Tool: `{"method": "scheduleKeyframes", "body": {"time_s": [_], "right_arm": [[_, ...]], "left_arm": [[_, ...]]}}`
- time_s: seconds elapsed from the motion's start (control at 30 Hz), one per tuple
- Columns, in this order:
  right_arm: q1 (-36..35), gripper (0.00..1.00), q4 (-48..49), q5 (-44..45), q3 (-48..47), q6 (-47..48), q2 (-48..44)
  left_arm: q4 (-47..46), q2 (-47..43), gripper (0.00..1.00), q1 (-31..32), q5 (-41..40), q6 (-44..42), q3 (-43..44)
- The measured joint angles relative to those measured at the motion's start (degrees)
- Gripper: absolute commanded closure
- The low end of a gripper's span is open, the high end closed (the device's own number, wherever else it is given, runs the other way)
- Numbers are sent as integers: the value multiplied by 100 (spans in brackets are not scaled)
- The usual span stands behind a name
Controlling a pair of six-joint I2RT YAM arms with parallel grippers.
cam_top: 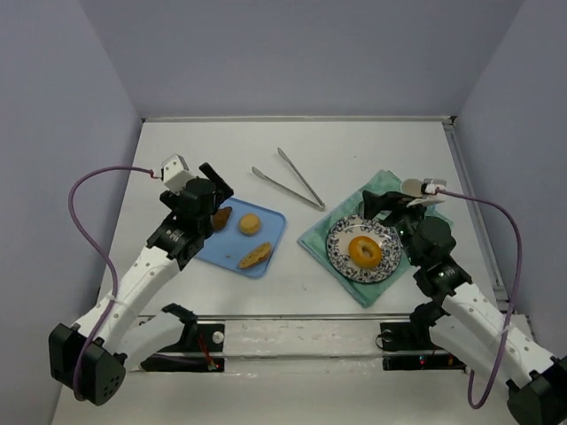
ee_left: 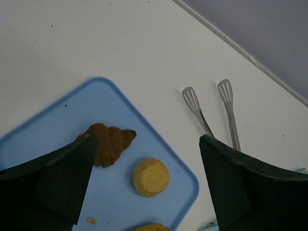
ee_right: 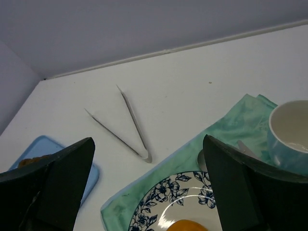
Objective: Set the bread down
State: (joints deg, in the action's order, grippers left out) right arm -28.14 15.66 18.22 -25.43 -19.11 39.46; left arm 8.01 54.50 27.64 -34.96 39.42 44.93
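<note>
The bread, a golden-orange ring [cam_top: 364, 251], lies on a blue-flowered plate [cam_top: 340, 253] at the right. Its top edge shows at the bottom of the right wrist view [ee_right: 183, 225]. My right gripper [cam_top: 383, 211] hovers over the plate's far edge, open and empty [ee_right: 149, 142], above and apart from the bread. My left gripper [cam_top: 219, 190] is open and empty [ee_left: 148, 144] over the far left part of the blue tray [cam_top: 270, 221].
The tray [ee_left: 57, 120] holds a dark croissant-like piece [ee_left: 108, 142], a small round bun [ee_left: 150, 176] and a toasted slice [cam_top: 255, 256]. Metal tongs [cam_top: 288, 181] lie at mid-table. A green cloth [ee_right: 226, 130] lies under the plate, with a cup [ee_right: 288, 130] on it.
</note>
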Motion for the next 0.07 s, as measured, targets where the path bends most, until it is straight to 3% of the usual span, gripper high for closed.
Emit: {"method": "scheduleKeyframes", "body": {"time_s": [0.07], "right_arm": [[0, 0, -22, 24, 37, -26, -177]], "left_arm": [[42, 46, 1, -2, 0, 26, 61]]}}
